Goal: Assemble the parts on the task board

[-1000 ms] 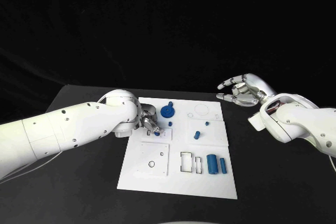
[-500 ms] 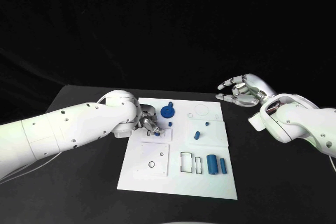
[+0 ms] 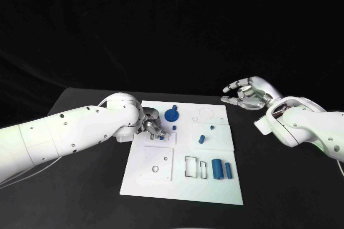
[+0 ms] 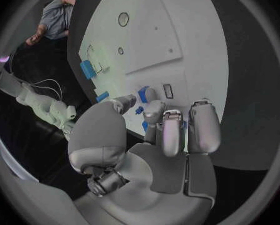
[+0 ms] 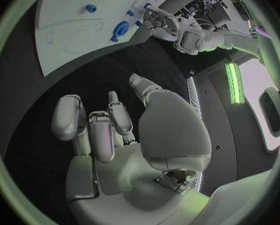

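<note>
A black table (image 3: 79, 189) carries the white task board (image 3: 179, 182).

Left hand (image 4: 159, 135) is at blue part (image 4: 143, 93) on task board (image 4: 190, 40)

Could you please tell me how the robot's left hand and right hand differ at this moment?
The left hand is over the task board, while the right hand hovers off its far right corner. The left hand's fingers are at a small blue part; the right hand holds nothing, fingers apart. Both are silver, on white arms.

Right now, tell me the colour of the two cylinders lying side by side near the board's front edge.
Blue, both cylinders. They lie on the white task board, clearest in the head view.
</note>
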{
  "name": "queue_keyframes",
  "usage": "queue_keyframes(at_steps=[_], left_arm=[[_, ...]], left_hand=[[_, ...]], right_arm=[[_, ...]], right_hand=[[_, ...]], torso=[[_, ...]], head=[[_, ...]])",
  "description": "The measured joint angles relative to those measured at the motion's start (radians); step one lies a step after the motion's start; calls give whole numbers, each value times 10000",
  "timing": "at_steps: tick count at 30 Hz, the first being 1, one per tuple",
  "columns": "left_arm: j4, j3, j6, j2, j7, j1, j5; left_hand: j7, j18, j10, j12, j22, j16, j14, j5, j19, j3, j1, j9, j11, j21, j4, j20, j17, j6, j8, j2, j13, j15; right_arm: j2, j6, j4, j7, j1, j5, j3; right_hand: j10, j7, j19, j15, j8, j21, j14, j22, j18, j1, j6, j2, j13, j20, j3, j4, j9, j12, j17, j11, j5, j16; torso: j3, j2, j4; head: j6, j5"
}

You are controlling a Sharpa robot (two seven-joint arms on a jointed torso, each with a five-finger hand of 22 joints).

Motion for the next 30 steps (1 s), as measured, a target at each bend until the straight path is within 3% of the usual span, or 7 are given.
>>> queue_keyframes(at_steps=[8,17,20,23,25,28,30], left_arm=[[81,115,-89,-45,0,-1,167],[267,536,-170,-379,5,38,357],[288,690,-178,-532,6,117,402],[234,775,-195,-648,7,243,449],[145,803,-210,-684,13,307,487],[-189,842,-256,-697,29,421,582],[-474,852,-299,-681,35,467,646]], left_hand=[[0,0,0,0,-1,0,0,0,0,-84,-20,-1,0,0,-1,0,0,0,0,20,-1,0],[0,0,-1,0,-2,0,0,0,-1,-144,-100,-1,1,0,-54,1,0,-1,-42,21,-89,0],[29,0,-5,-53,-26,0,0,0,-4,-180,-99,-2,4,0,-41,-2,0,-30,-79,21,-197,0],[120,0,-279,-282,-171,-43,0,0,-39,-304,152,-10,49,-92,-30,-38,0,-161,-180,-3,-520,0],[196,0,-494,-473,-274,-79,3,0,-64,-339,354,-104,125,-163,-57,-13,0,-419,-406,-9,-817,3],[494,0,-855,-815,-451,-79,5,38,-205,-502,620,-493,378,-273,-30,90,0,-924,-1072,-4,-1383,228],[611,0,-941,-841,-461,-79,16,38,-215,-553,686,-723,464,-273,-1,111,0,-1041,-1392,66,-1467,307]], right_arm=[[14,0,-18,-4,-5,-1,0],[9,0,-32,-10,-16,-1,0],[7,0,-35,-11,-17,-1,-1],[5,0,-41,-13,-20,-1,-2],[3,0,-44,-13,-20,-1,-2],[0,0,-52,-15,-20,-1,-2],[-2,0,-54,-17,-21,-1,-3]], right_hand=[[0,0,-36,0,0,1,0,-10,1,0,0,0,0,36,0,0,0,0,-1,0,0,0],[0,0,-35,1,0,1,-1,-10,0,-39,0,-40,-15,36,-27,28,0,0,-2,0,0,0],[0,0,-35,1,0,1,-1,-10,1,-39,0,-40,-14,36,-27,27,0,0,-2,0,0,0],[0,0,-35,1,0,1,-1,-10,0,-39,0,-40,-14,36,-27,27,0,0,-2,0,0,0],[0,0,-35,1,0,2,-1,-10,0,-39,0,-40,-14,36,-27,27,0,0,-2,0,0,0],[0,0,-35,1,0,2,-1,-10,0,-39,0,-40,-14,36,-27,27,0,0,-3,0,1,0],[0,0,-35,1,0,2,-1,-10,0,-39,0,-40,-14,36,-27,27,0,0,-3,0,1,0]], torso=[[6,-5,-1],[14,-22,3],[18,-39,8],[24,-60,14],[25,-72,20],[24,-79,23],[25,-78,23]], head=[[60,12],[129,3],[157,4],[169,4],[170,9],[188,20],[207,27]])
